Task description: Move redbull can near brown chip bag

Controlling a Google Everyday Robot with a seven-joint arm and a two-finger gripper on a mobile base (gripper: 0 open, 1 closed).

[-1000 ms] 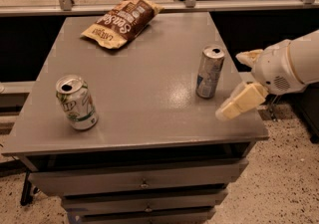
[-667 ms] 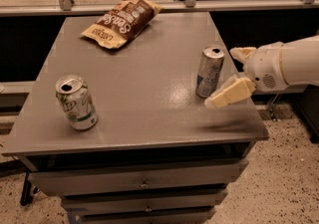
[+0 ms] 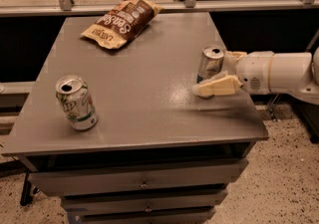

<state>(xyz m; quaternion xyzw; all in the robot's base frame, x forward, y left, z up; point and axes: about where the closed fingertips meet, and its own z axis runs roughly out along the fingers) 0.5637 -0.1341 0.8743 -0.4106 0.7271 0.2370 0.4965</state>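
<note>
My gripper (image 3: 212, 72) is at the bench (image 3: 149, 123) right side, jaws spread, one in front of & one behind the upright redbull can (image 3: 211, 58). Far-left corner: brown chip bag (image 3: 122, 21), well apart. Front left: green-white can (image 3: 77, 103).

Dim, warm light from above: soft glare on the table (image 3: 149, 118) near the gripper (image 3: 213, 72) at its right edge, with a faint shadow beneath it.
</note>
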